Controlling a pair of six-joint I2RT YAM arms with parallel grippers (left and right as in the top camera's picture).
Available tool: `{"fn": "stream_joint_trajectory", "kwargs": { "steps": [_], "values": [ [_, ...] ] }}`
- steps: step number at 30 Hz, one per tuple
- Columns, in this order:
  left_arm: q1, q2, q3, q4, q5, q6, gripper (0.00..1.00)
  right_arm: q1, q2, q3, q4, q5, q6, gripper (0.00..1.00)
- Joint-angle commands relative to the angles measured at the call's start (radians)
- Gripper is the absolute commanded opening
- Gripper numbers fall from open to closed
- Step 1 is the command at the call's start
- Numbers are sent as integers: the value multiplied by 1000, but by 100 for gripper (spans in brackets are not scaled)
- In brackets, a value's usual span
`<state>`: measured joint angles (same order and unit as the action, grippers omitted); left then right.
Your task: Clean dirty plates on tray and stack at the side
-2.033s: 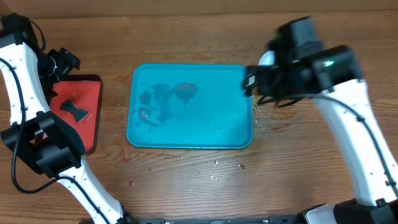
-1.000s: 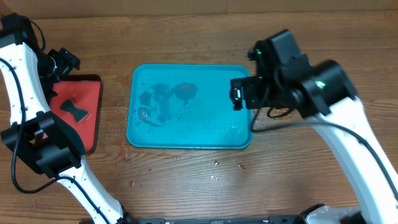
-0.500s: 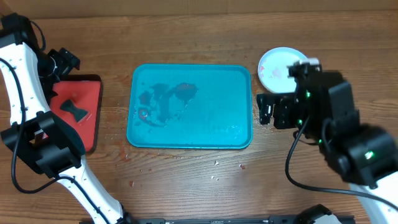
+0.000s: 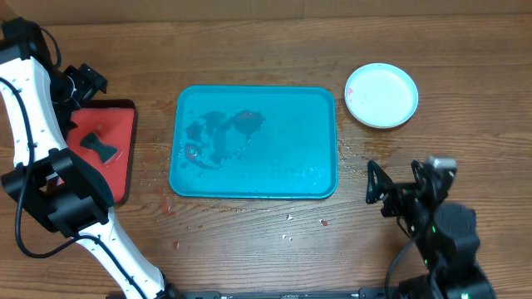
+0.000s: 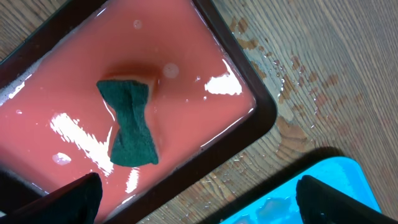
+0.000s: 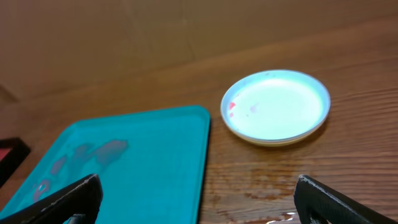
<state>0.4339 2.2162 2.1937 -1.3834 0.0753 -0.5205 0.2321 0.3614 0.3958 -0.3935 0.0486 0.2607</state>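
Note:
The teal tray [image 4: 291, 166] lies mid-table with no plates on it, only wet patches and a reddish smear at its left. The plates [image 4: 381, 95] sit stacked on the wood beyond the tray's right far corner. The top one is pale, with a small red spot at its left rim. The stack also shows in the right wrist view [image 6: 275, 107], with a yellowish rim beneath. My right gripper [image 4: 403, 178] is open and empty, near the front right, apart from the stack. My left gripper [image 4: 79, 87] is open and empty over the red tray.
A smaller red tray [image 4: 116, 158] with a dark rim lies at the left and holds a dark green sponge [image 4: 101, 146] in wet film; the sponge also shows in the left wrist view [image 5: 130, 124]. Water drops and crumbs dot the wood around the teal tray.
My right arm has pulled back from the tray's right far corner to the front right, uncovering the stacked plates. The left arm has not moved.

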Motion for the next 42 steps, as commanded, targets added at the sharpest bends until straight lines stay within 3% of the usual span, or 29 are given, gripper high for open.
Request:
{"fn": "stream_joint_trajectory", "kwargs": {
  "steps": [1,9,18,28,42],
  "values": [
    [-2,-6,2,0,3,8,100,-43,-136,-87,45,-5,-3,100],
    [-2,-6,2,0,3,8,100,-117,-316,-251,171,-6,-3,100],
    [-2,-6,2,0,3,8,100,-133,-359,-391,417,-4,-5,100],
    [-2,-6,2,0,3,8,100,-169,-359,-388,349,-33,-156,100],
    [-2,-6,2,0,3,8,100,-197,-359,-388,310,-35,-157,100]
  ]
}}
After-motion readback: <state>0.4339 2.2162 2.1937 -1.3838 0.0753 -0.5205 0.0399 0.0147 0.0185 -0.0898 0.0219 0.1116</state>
